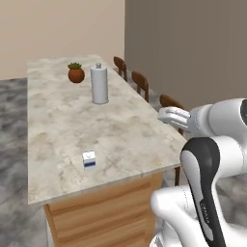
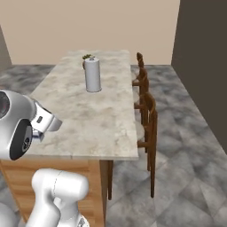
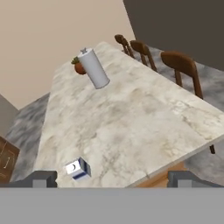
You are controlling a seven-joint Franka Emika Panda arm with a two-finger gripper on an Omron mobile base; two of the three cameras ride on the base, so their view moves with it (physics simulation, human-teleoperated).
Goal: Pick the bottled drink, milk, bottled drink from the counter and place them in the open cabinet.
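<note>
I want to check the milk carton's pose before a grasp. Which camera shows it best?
The hand view: the milk carton sits close, between the open gripper's fingertips, near the counter's front edge, with its top and blue panel visible. The left base view shows it smaller. In the right base view the arm covers that part of the counter.

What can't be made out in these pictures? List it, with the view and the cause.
Potted plant: right base view, mostly behind the grey canister.
Milk carton: left base view, print too small to read.
Counter: right base view, near left corner covered by the robot's arm.
</note>
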